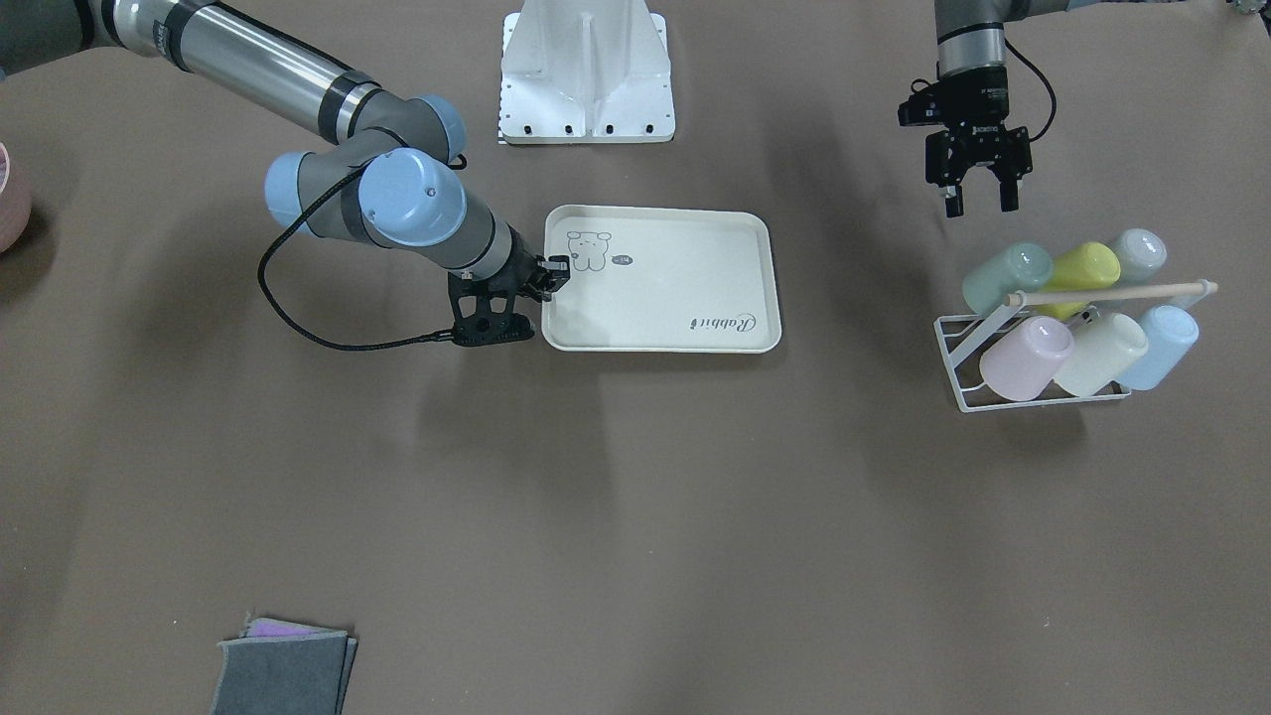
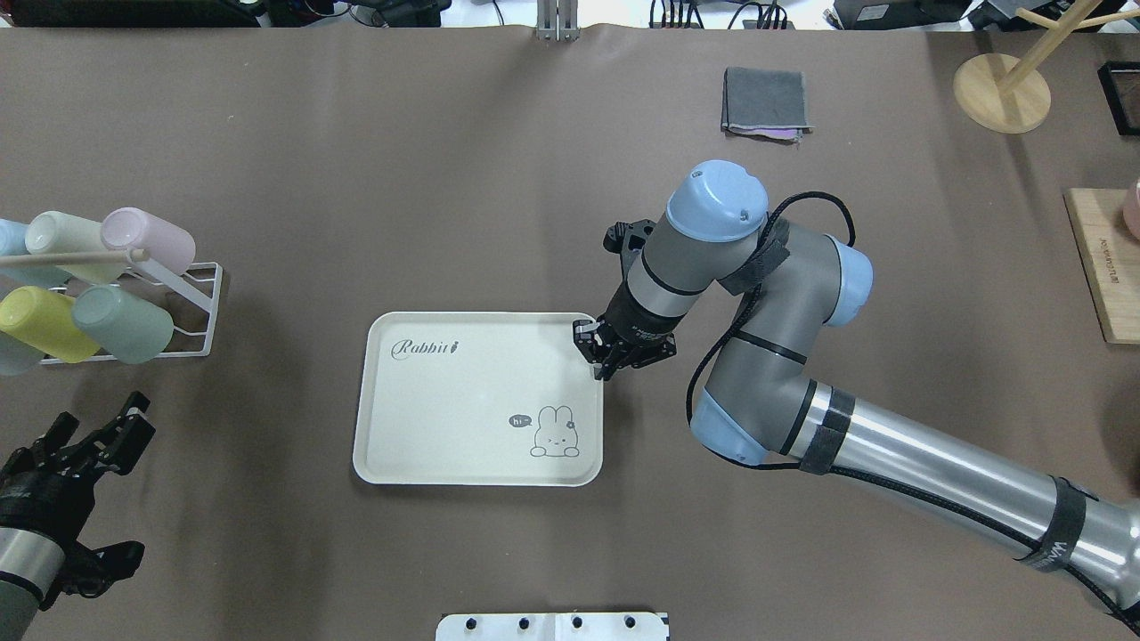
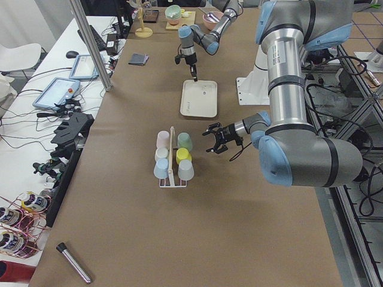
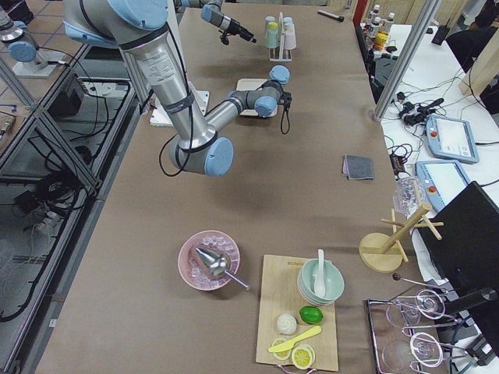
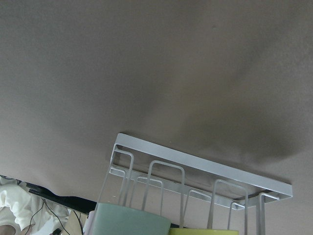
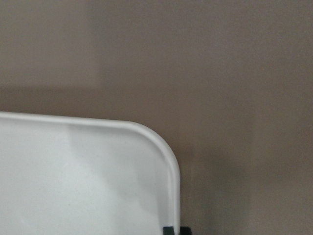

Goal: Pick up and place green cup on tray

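Front view: the green cup lies tilted on a white wire rack, beside a yellow cup, well apart from the tray. The left gripper hangs above the table just behind the rack, jaws spread, holding nothing. The right gripper sits at the tray's short edge by the rabbit drawing.

Overhead: the green cup is on the rack at the table's left, on the row nearer the robot. The left gripper is near it, apart from it, with its fingers splayed. The right gripper is at the tray's right rim near the far corner. Its jaws look drawn together, but whether the rim lies between them I cannot tell.

Left side view: the near arm's gripper points at the green cup without touching it. The tray lies farther along the table.

Right side view: the green cup is on the far rack, and the tray is partly behind the near arm.

Left wrist: the rack's wires fill the lower frame, with the green cup at the bottom edge.

Right wrist: a rounded tray corner shows, with a dark sliver at its rim at the bottom edge.
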`<act>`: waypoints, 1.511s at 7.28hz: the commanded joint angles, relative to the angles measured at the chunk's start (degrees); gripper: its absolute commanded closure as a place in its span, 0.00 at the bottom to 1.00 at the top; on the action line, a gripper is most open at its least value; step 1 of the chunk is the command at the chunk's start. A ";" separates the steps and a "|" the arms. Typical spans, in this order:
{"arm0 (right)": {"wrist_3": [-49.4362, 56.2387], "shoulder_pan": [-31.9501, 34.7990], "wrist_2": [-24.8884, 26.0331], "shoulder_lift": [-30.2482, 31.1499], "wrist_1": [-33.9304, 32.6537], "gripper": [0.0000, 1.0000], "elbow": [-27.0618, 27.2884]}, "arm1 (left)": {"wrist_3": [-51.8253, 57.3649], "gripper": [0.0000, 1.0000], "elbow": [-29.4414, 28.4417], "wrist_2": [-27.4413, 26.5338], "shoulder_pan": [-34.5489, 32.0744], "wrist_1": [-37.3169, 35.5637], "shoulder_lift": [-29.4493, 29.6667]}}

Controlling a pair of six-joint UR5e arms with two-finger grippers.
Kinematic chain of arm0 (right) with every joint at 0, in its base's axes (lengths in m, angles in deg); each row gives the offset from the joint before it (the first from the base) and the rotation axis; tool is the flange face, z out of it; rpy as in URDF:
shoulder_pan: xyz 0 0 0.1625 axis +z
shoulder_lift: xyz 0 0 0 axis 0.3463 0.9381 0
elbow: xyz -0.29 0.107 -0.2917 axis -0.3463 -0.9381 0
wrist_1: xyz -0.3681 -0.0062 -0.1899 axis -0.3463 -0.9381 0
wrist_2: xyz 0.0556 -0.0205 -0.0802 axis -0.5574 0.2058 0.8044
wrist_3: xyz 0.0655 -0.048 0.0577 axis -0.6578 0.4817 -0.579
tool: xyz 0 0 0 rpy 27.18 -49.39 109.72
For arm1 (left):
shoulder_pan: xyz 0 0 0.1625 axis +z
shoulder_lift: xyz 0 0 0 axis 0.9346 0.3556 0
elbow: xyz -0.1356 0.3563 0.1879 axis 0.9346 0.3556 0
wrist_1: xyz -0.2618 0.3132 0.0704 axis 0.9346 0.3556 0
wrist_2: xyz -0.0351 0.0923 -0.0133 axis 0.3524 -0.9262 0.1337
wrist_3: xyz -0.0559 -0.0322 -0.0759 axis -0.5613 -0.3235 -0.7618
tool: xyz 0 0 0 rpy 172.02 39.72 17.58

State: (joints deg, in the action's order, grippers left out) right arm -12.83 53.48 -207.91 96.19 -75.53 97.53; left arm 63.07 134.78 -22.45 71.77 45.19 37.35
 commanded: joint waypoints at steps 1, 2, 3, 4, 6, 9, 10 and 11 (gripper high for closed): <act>0.24 -0.08 0.16 0.33 0.01 0.24 0.00 | 8.90 0.03 0.13 -4.81 0.30 1.81 0.48; 0.24 0.18 0.25 0.50 0.10 0.00 0.09 | 9.22 0.03 -0.14 -6.15 0.21 2.62 0.74; 0.15 0.53 0.25 0.68 0.10 0.00 0.26 | 9.23 0.02 -0.75 -6.16 -0.05 2.45 0.74; 0.06 2.27 -0.18 1.46 0.10 0.00 0.87 | 8.36 0.02 -1.88 -6.60 -0.06 2.71 0.74; 0.94 6.84 -1.23 5.84 0.10 0.00 6.21 | 7.82 0.02 -2.68 -6.87 -0.75 2.71 1.10; 3.31 10.81 -4.05 14.18 0.10 0.00 14.74 | 7.73 0.02 -3.65 -5.46 -2.51 4.03 1.18; 6.62 12.56 -4.40 18.48 0.01 0.00 17.46 | 7.73 0.02 -4.18 -4.85 -2.69 4.20 1.27; 11.44 14.57 -8.15 21.92 -0.16 0.00 18.01 | 6.78 0.02 -4.70 -2.84 -3.21 4.21 1.62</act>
State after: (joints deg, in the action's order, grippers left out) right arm -6.31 65.80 -213.01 113.56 -75.53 113.75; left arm 70.57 130.75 -27.09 69.08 49.28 38.66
